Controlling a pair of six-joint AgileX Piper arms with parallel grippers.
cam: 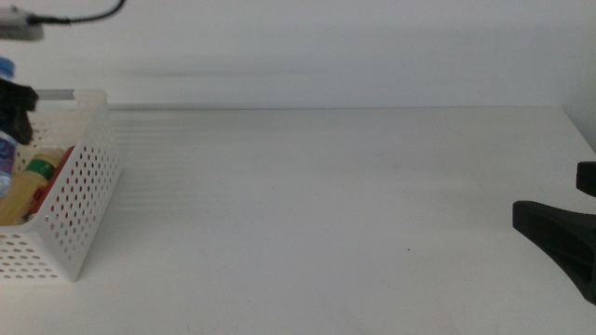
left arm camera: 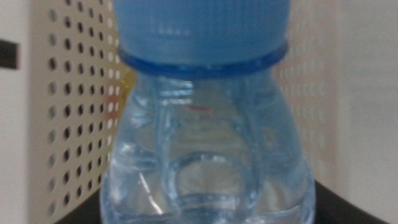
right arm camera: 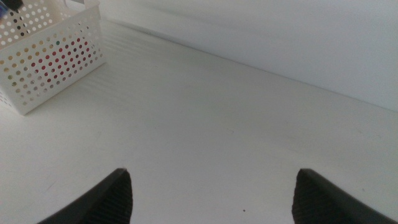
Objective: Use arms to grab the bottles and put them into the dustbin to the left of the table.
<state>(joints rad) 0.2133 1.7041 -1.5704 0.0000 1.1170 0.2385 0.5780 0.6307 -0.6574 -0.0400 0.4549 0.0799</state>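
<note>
One small clear plastic water bottle with a blue cap sits clamped in the left end effector, directly above the white perforated plastic dustbin. Below that end effector, inside the dustbin, lie one yellow-liquid bottle and one red soda can. The middle view shows those two best; the left wrist view shows the held bottle close up, with the dustbin and bits of their yellow and red behind it. The right end effector hangs spread open over the wide white counter, the dustbin well away from it.

Lighting was bright and flat, worktop nearly washed out; the close-up water bottle looked soft and blurry.
</note>
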